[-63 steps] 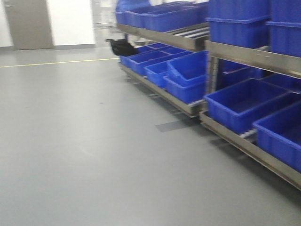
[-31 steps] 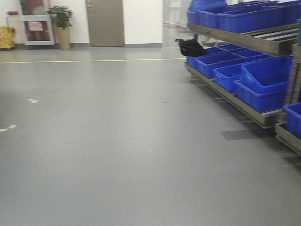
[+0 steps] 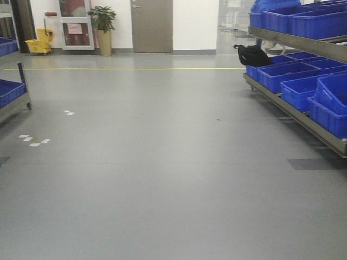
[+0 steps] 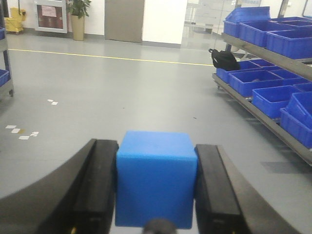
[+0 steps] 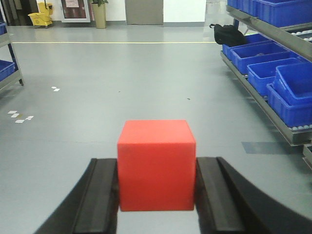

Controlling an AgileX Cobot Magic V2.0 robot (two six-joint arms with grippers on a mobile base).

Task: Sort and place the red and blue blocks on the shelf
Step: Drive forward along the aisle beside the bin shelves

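Note:
My left gripper (image 4: pixel 156 185) is shut on the blue block (image 4: pixel 156 175), its black fingers (image 4: pixel 100 185) pressed to both sides. My right gripper (image 5: pixel 156 187) is shut on the red block (image 5: pixel 156 163) the same way. Both are held above the grey floor. The shelf (image 3: pixel 303 116), a steel rack with blue bins (image 3: pixel 303 89), runs along the right side in the front view, well ahead of me. It also shows in the left wrist view (image 4: pixel 253 109) and the right wrist view (image 5: pixel 263 100). Neither gripper shows in the front view.
A black bag (image 3: pixel 252 55) lies at the rack's far end. Another rack with a blue bin (image 3: pixel 10 91) stands at the left edge. A grey door (image 3: pixel 151 26), a potted plant (image 3: pixel 103 30) and a yellow mop bucket (image 3: pixel 39 44) are at the far wall. A yellow line (image 3: pixel 124 69) crosses the floor.
The front view has swung left: the rack slid from the centre-right to the right edge, and the left rack, plant and bucket came into view.

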